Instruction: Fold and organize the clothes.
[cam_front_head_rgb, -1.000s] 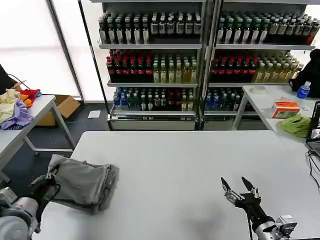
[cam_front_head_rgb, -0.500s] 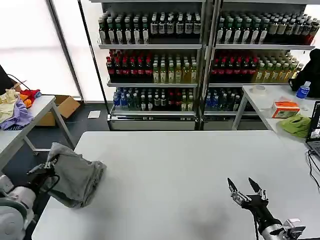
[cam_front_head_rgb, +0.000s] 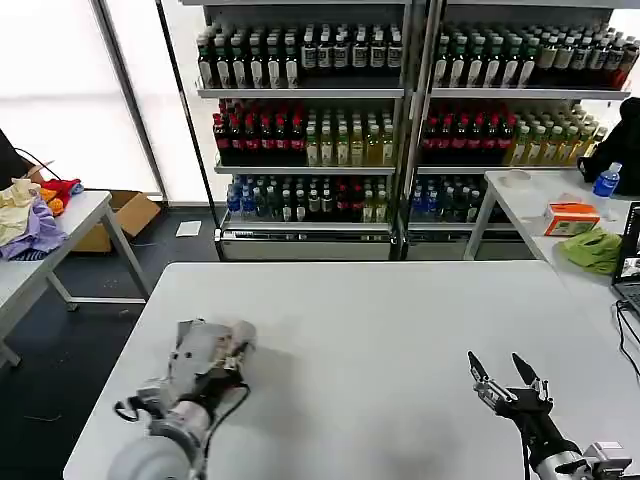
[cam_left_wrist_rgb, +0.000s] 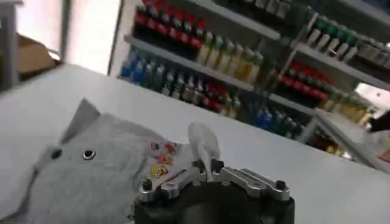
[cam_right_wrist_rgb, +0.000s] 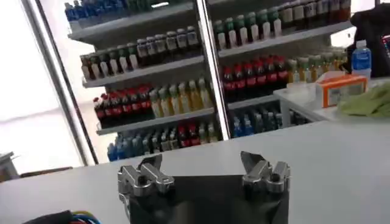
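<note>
The light grey shirt (cam_front_head_rgb: 197, 349) is bunched on the white table (cam_front_head_rgb: 380, 320) near its front left. In the left wrist view the shirt (cam_left_wrist_rgb: 91, 176) lies spread below the wrist, with its small multicoloured print and a dark button showing. My left gripper (cam_front_head_rgb: 232, 352) (cam_left_wrist_rgb: 207, 163) is shut on a raised fold of the shirt's cloth. My right gripper (cam_front_head_rgb: 507, 374) (cam_right_wrist_rgb: 201, 161) hovers open over the bare table at the front right, nothing between its fingers.
Shelves of drink bottles (cam_front_head_rgb: 400, 110) stand behind the table. A side table on the left holds a yellow, purple and red clothes pile (cam_front_head_rgb: 30, 212). The right side table carries a green cloth (cam_front_head_rgb: 592, 248), an orange box (cam_front_head_rgb: 570, 218) and a blue bottle (cam_front_head_rgb: 606, 180).
My left arm swung in from beyond the table's left edge, carrying the shirt rightward onto the table top. The right gripper drifted slightly right and nearer, still open.
</note>
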